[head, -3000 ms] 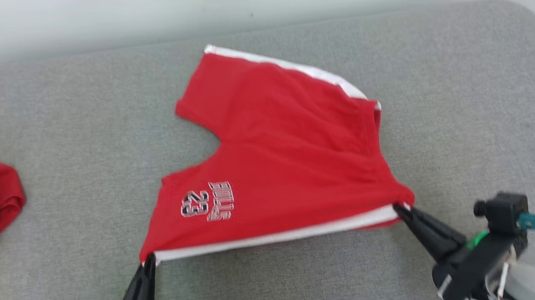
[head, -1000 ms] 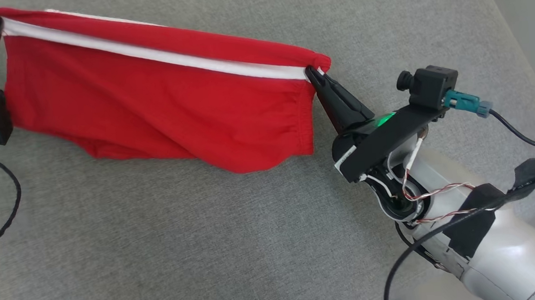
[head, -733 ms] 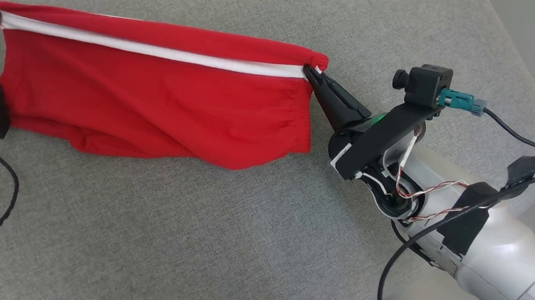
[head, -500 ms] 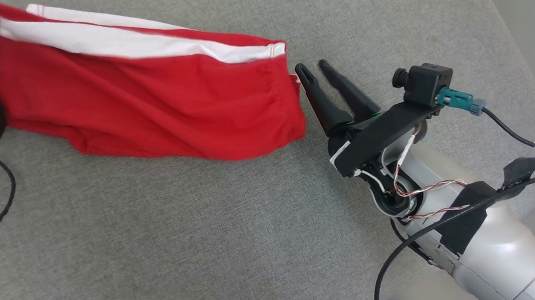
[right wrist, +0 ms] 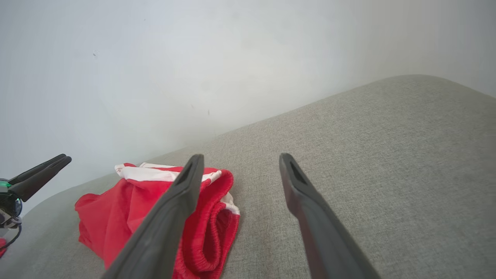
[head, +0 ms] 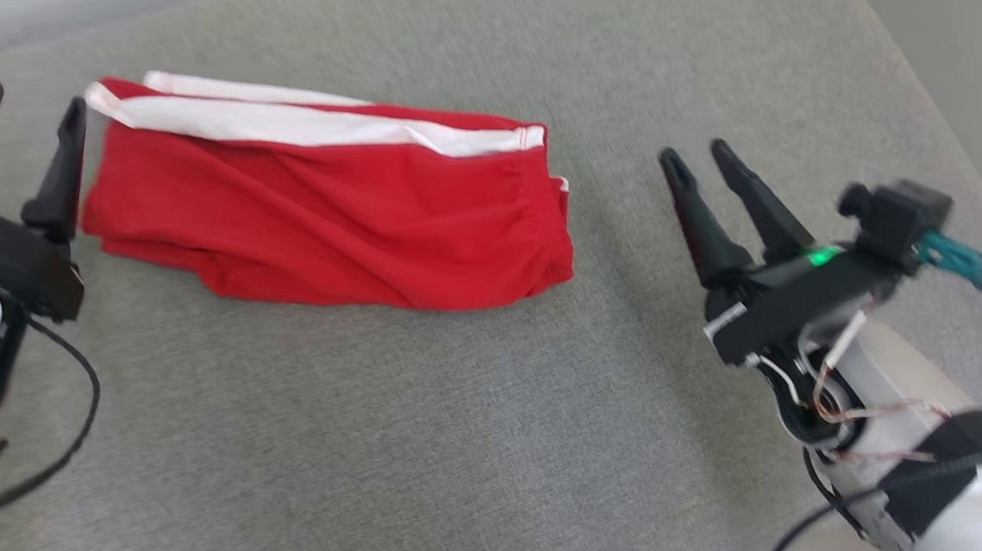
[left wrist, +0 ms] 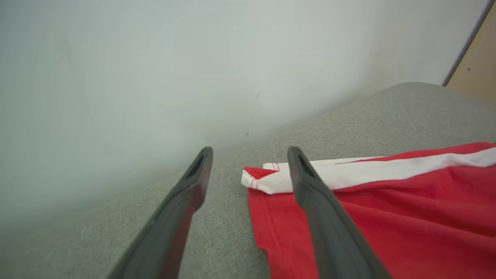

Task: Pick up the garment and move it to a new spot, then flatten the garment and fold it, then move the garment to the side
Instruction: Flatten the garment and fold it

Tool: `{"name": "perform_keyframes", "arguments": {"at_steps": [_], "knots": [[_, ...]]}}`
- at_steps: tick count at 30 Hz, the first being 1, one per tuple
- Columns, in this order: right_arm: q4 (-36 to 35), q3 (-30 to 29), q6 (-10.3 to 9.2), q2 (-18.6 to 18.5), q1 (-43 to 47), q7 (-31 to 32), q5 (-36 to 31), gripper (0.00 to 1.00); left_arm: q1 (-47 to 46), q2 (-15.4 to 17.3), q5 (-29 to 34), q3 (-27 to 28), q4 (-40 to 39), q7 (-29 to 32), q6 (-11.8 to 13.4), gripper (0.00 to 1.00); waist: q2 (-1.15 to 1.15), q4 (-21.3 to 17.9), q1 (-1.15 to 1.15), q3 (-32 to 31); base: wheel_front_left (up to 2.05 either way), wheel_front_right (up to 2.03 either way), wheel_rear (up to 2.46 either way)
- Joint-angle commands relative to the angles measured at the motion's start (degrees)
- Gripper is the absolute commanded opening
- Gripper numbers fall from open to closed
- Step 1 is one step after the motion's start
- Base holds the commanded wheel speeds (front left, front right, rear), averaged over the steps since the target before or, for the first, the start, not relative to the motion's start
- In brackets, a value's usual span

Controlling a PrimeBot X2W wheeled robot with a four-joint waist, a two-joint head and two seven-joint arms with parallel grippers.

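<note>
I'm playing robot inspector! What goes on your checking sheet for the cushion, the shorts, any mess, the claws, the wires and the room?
Surface: grey fabric cushion, nothing spilled on it.
Job's things: red shorts with a white stripe, lying folded over and a bit wrinkled on the cushion.
Clutter: nothing seen.
Grippers: left gripper open, close beside the shorts' leg end, holding nothing; right gripper open, apart from the waistband end, holding nothing.
Cables: black cable looping by the left arm; teal plug and thin wires on the right wrist.
Surroundings: pale wall behind the cushion; tan panel at one side.
</note>
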Motion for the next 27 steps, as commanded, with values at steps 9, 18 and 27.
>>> {"name": "perform_keyframes", "arguments": {"at_steps": [9,18,27], "knots": [[-6.3,-11.8,-0.06,3.2,11.2,-0.1,-11.5,1.00,8.8,-1.4,-1.4,4.0,-6.9,-1.6,4.2,1.00,0.00,3.6,0.01,-5.5,0.00,0.00,0.00],[-13.2,-23.5,-0.06,9.5,22.7,-0.1,-19.1,1.00,18.6,-6.2,2.5,10.8,-16.8,-1.6,8.2,1.00,0.00,6.0,0.01,-6.8,0.00,0.00,0.00],[-16.1,-24.3,-0.06,12.7,27.7,-0.1,-22.6,1.00,21.4,-11.5,6.2,13.8,-14.6,-1.6,6.8,1.00,0.00,6.4,0.01,-6.7,0.00,0.00,0.00]]}}
